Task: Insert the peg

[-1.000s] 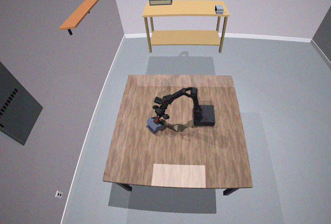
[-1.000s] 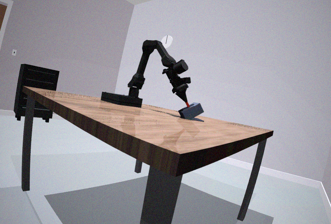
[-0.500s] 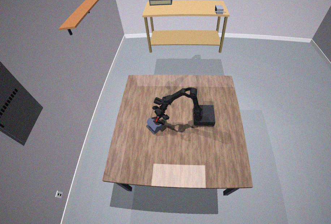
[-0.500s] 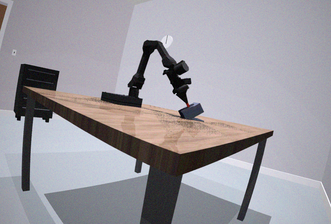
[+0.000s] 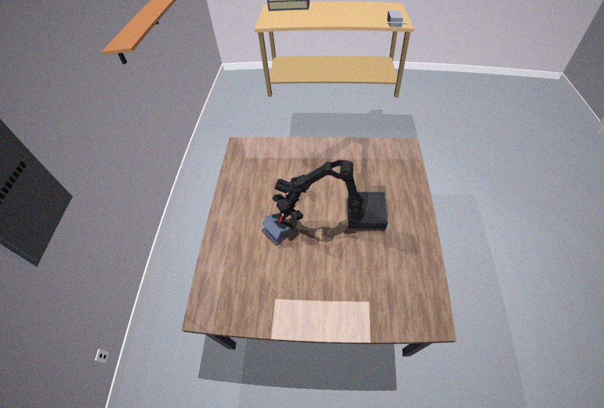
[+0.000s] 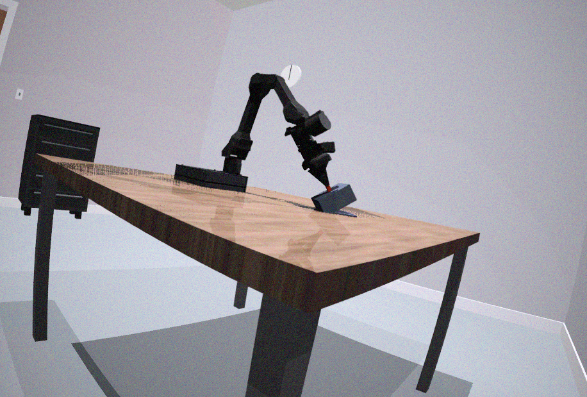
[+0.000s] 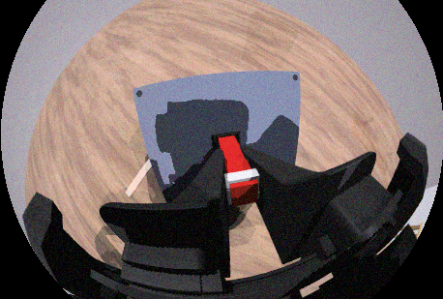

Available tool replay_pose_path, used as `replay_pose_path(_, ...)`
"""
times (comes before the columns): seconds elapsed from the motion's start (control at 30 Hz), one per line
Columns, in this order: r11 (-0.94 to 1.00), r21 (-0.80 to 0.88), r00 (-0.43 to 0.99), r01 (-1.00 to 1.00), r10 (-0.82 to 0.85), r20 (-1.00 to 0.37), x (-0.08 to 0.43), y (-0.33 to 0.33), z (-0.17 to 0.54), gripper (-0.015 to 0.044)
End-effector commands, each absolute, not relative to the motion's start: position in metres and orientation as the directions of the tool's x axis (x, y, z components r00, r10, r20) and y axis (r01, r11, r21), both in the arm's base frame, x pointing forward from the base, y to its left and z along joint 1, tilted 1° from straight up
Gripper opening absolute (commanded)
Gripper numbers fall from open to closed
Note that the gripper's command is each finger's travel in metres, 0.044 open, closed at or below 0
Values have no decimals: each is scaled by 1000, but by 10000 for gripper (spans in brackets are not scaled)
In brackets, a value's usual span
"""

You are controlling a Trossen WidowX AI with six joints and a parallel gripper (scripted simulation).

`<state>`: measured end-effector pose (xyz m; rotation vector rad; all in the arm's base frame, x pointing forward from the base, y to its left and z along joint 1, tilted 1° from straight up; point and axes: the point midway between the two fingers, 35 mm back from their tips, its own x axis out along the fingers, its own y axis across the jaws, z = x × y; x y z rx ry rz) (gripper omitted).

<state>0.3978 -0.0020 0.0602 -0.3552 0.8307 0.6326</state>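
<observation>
The red square-sided peg (image 5: 281, 218) (image 6: 328, 188) (image 7: 234, 155) has a white band near its upper end. My gripper (image 7: 230, 153) is shut on the peg and holds it tilted over the blue-grey sloped panel (image 5: 276, 229) (image 6: 338, 198) (image 7: 271, 93). In the wrist view the peg's bottom end is at the dark square hole (image 7: 216, 137), with dark hole edge showing on both sides of it. Whether the end is at the mouth or a little inside cannot be told. The fingers hide part of the panel's lower face.
The panel stands on the wooden table (image 5: 322, 271) (image 6: 199, 221), well in from the table's edges. The arm's dark base (image 5: 373, 210) (image 6: 208, 177) stands on the table across from the panel. The arm's shadow falls over the panel face.
</observation>
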Motion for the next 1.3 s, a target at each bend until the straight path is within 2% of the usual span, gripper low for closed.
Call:
replay_pose_path(0.0, 764, -46, 506, -644, 380, -774, 399, -1, 57, 0)
replay_pose_path(0.63, 761, -52, 509, -647, 380, -772, 399, -1, 57, 0)
replay_pose_path(1.17, 761, -51, 508, -646, 380, -773, 398, -2, 60, 420)
replay_pose_path(1.2, 761, -51, 508, -646, 379, -773, 397, -3, 61, 440)
replay_pose_path(1.27, 762, -51, 507, -646, 379, -774, 396, -5, 64, 440)
